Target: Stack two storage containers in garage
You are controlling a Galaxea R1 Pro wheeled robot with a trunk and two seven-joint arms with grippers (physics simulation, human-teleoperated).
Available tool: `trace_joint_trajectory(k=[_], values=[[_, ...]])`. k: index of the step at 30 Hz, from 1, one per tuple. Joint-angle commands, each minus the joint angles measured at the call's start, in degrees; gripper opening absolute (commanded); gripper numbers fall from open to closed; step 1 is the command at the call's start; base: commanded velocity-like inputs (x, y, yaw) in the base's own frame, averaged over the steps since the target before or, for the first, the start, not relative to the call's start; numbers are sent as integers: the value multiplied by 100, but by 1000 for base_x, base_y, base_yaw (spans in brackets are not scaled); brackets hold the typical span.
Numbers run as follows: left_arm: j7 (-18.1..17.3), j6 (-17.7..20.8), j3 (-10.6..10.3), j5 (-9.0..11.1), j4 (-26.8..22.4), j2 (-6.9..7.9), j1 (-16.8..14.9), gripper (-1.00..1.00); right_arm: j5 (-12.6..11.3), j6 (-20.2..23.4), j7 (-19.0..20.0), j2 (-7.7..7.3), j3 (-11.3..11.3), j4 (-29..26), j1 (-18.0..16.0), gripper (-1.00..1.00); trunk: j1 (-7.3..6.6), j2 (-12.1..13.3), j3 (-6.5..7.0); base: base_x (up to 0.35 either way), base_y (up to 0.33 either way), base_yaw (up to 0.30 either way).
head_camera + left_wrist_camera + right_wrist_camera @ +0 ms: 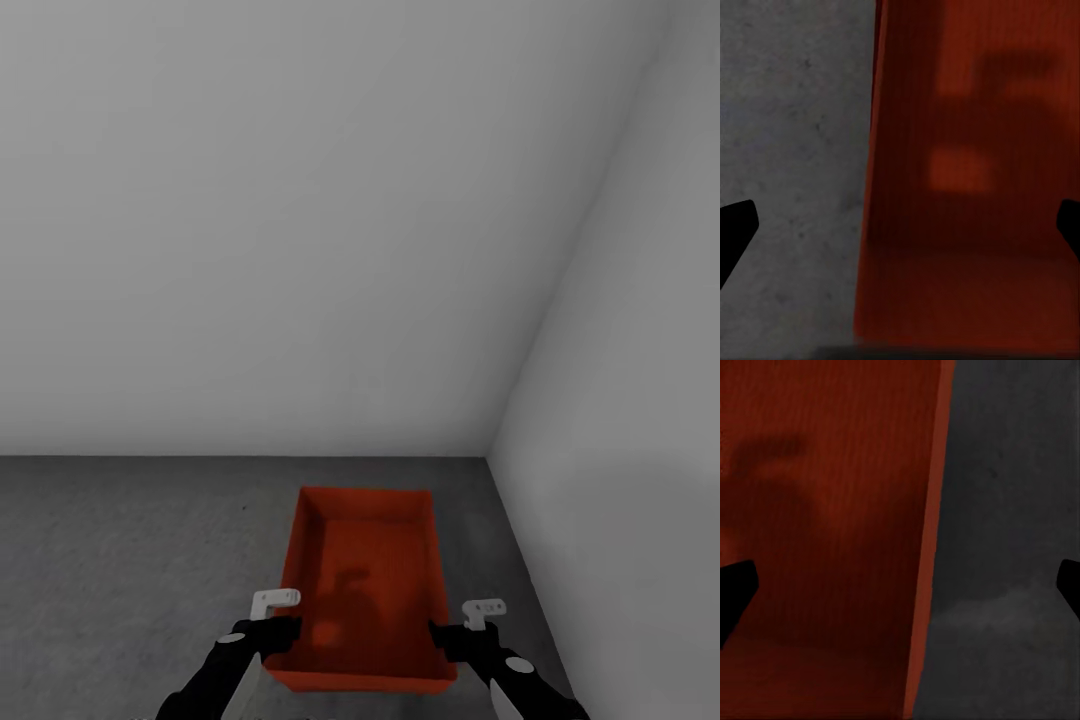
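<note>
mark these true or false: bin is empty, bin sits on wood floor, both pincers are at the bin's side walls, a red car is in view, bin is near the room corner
The storage container is empty: true, only shadows show inside it.
It sits on a wood plank floor: false, the floor is dark grey concrete.
The left pincer and right pincer are at its two side walls: true; in both wrist views the fingers stand wide apart with a wall between them.
A red car is in view: false, only the plain white walls and floor surround the bin.
The bin is near the room corner: true.
</note>
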Motion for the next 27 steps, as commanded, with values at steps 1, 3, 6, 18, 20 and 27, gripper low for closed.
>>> trace_joint_trajectory(k=[1, 3, 6, 18, 20, 27], values=[[22, 32, 0, 26, -11, -2, 0, 100, 1, -19, 13, 0, -6, 5, -3, 100, -24, 39, 14, -73, 0, 0], [27, 32, 0, 26, -11, -2, 0, 100, 3, -19, 10, -1, -6, 5, -3, 100, -68, 120, 50, -97, 0, 0], [29, 32, 0, 20, -11, -2, 0, 100, 2, -19, 7, 1, -6, 5, -3, 100, -134, 240, 104, -161, 0, 0], [32, 32, 0, 17, -11, -2, 0, 100, -1, -19, 3, 2, -6, 5, -3, 100, -397, 721, 319, -308, 0, 0], [32, 32, 0, 17, -11, -2, 0, 100, -1, -19, 0, 2, -6, 5, -3, 100, -441, 801, 355, -334, 0, 0], [32, 32, 0, 12, -11, -2, 0, 100, -1, -19, 0, 1, -6, 5, -3, 100, -595, 1082, 481, -335, 0, 0]])
